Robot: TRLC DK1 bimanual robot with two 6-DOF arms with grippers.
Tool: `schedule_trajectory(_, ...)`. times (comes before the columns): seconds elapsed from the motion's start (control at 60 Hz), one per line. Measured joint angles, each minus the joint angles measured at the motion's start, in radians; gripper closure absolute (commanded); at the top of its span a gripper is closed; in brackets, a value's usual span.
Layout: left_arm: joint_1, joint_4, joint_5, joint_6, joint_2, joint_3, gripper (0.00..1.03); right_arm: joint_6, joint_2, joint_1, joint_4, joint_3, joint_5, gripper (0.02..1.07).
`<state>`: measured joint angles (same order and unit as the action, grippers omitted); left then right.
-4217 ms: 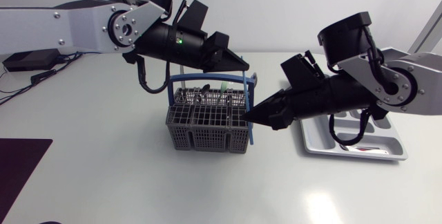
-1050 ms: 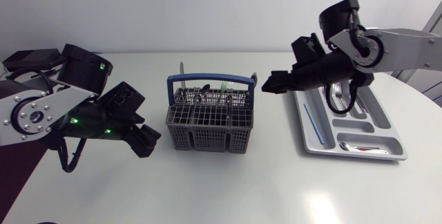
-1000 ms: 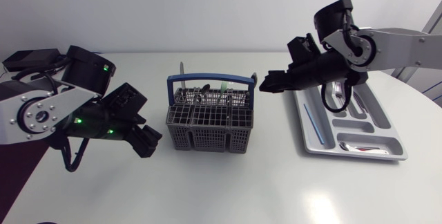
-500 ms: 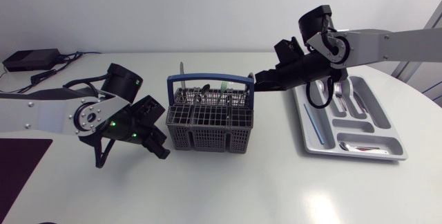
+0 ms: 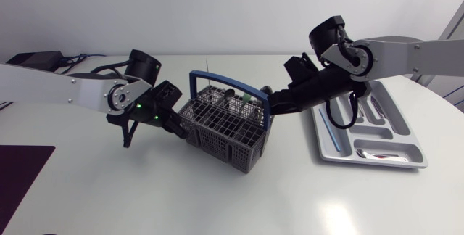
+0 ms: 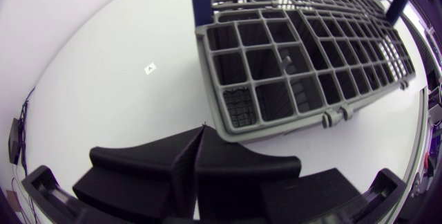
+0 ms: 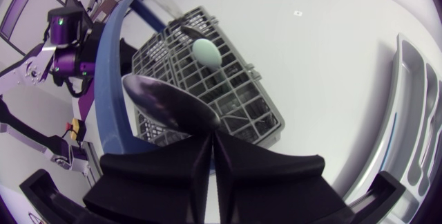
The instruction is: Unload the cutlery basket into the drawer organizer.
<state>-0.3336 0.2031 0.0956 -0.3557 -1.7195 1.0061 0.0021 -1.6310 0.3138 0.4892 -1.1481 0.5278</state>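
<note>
Table: bare white surface is lying open on the near side of everything, the best room for swinging an arm. The far side is tighter.

Left arm is coming in low across the table. Right arm is reaching over the drawer organizer's far end, so it is filling the strip between organizer and basket.

Drawer organizer is sitting near the table's right edge, with little room beyond it. It is already holding some pieces: spoons in the far compartments, a thin blue piece in the long side slot, and one item in the near crosswise slot.

Cutlery basket is sitting mid-table, skewed to the organizer, one corner pointing toward the near side. Its blue handle is standing up over it. It is holding several pieces, so I judge the unloading partly done with no more than half of it left.

Left gripper is clenched on nothing, its tips touching or just beside the basket's grey wall; which, I cannot tell.

Right gripper is at the opposite rim, its fingers pressed together. A large spoon is ending right at the tips; no grasp is showing.

A pale green utensil head is poking up beyond that spoon.
</note>
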Motion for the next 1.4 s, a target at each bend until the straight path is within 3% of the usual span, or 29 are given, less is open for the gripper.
schedule_trajectory(0.183, 0.005, -0.006, 0.006, 0.016, -0.112, 0.150, 0.83, -0.014, 0.089, 0.015, 0.040, 0.036, 0.004, 0.97)
schedule_trajectory(0.383, 0.017, -0.020, 0.008, 0.019, -0.137, 0.195, 0.83, -0.081, 0.159, -0.120, 0.027, 0.072, -0.014, 0.97)
schedule_trajectory(0.683, -0.024, 0.001, 0.005, 0.027, -0.106, 0.166, 0.83, -0.116, -0.060, -0.186, -0.104, 0.084, -0.032, 0.97)
schedule_trajectory(1.083, -0.034, 0.024, 0.008, 0.050, -0.175, 0.258, 0.83, -0.115, -0.085, -0.116, -0.061, 0.084, 0.009, 0.97)
schedule_trajectory(1.233, -0.014, 0.039, 0.018, 0.068, -0.241, 0.356, 0.83, -0.115, -0.043, -0.054, -0.026, 0.088, 0.025, 0.97)
schedule_trajectory(1.4, 0.035, 0.108, 0.087, 0.091, -0.366, 0.541, 0.83, -0.110, -0.030, 0.041, -0.006, 0.088, 0.045, 0.97)
